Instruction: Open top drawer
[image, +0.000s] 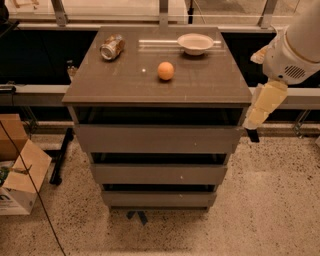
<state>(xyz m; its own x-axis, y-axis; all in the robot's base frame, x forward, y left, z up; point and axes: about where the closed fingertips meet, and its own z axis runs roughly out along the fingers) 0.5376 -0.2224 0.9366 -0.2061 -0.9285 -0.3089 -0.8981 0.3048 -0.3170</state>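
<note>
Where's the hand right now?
Camera view, right side: the hand hangs beside the right edge of the cabinet top, higher than its surface.

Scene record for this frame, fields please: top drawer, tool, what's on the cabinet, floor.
top drawer: looks shut, not pulled out
tool: just off the drawer's right end, well above its height, no contact visible
cabinet top: can on its side, back left; orange centre; white bowl back right
floor: cardboard box at left
</note>
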